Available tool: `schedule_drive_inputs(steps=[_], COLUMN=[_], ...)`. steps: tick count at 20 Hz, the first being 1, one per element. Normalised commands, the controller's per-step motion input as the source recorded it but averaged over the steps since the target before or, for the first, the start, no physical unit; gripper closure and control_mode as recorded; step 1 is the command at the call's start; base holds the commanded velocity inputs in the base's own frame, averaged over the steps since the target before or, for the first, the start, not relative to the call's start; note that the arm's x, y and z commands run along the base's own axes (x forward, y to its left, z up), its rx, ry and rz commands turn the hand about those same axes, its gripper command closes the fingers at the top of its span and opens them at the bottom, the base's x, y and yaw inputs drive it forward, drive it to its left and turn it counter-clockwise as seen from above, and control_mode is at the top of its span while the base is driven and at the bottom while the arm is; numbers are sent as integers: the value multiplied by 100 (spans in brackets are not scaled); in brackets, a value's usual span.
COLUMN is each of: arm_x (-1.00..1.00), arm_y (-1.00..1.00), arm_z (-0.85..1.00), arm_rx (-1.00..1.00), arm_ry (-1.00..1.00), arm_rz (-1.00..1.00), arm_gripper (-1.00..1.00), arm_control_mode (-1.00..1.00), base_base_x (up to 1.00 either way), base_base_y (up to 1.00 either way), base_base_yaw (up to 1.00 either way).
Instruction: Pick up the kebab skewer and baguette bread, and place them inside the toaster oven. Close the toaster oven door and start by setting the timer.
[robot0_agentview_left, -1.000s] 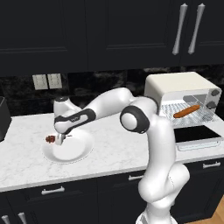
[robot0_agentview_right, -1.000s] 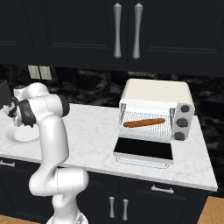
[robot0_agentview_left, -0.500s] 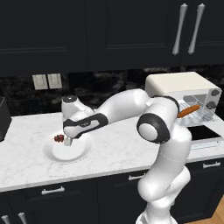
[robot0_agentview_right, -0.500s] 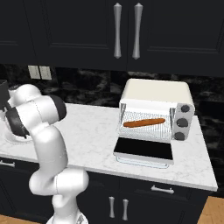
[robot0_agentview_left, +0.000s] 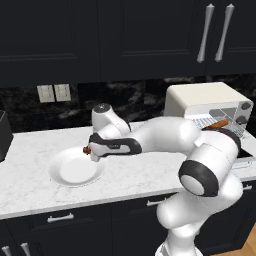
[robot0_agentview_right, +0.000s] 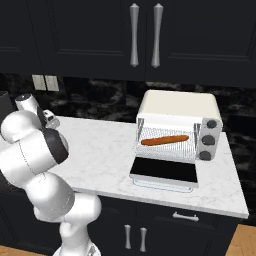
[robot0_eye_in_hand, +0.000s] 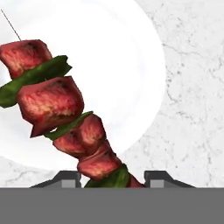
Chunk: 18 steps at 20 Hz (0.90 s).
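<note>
My gripper (robot0_agentview_left: 92, 152) is shut on the kebab skewer (robot0_agentview_left: 87, 149) and holds it just above the right edge of the white plate (robot0_agentview_left: 70, 170). In the hand view the kebab skewer (robot0_eye_in_hand: 61, 105), red-brown meat chunks with green pieces, rises from between the fingertips (robot0_eye_in_hand: 66, 176) over the plate (robot0_eye_in_hand: 113, 52). The cream toaster oven (robot0_agentview_right: 177, 107) stands at the right. Its dark glass door (robot0_agentview_right: 164, 170) lies open and flat on the counter. The baguette bread (robot0_agentview_right: 165, 140) rests on the wire rack inside; the same baguette (robot0_agentview_left: 219, 124) peeks out past my arm.
The oven's knobs (robot0_agentview_right: 212, 123) sit on its right side. A dark grey toaster (robot0_agentview_left: 4, 135) stands at the counter's far left. Wall outlets (robot0_agentview_left: 54, 92) are behind the plate. White marble counter (robot0_agentview_right: 100, 150) stretches between the plate and the oven.
My gripper has carried the skewer from over the middle of the plate to its right edge, slightly higher. The arm's elbow has swung forward and right.
</note>
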Motion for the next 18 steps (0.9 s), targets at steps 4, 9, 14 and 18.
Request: schedule_drive_inputs(steps=[4,9,14,18], arm_x=[-48,-45,-38,-24], arm_y=[-100,-100,-100,-100], arm_z=[42,38,36,33], arm_rx=[0,0,0,0], arm_ry=[0,-1,0,0], arm_rz=[-33,-37,-38,-40], arm_gripper=[100,100,100,100], arm_control_mode=[-100,-100,-100,-100], base_base_x=[0,0,0,0], base_base_y=[0,0,0,0], base_base_yaw=[0,0,0,0])
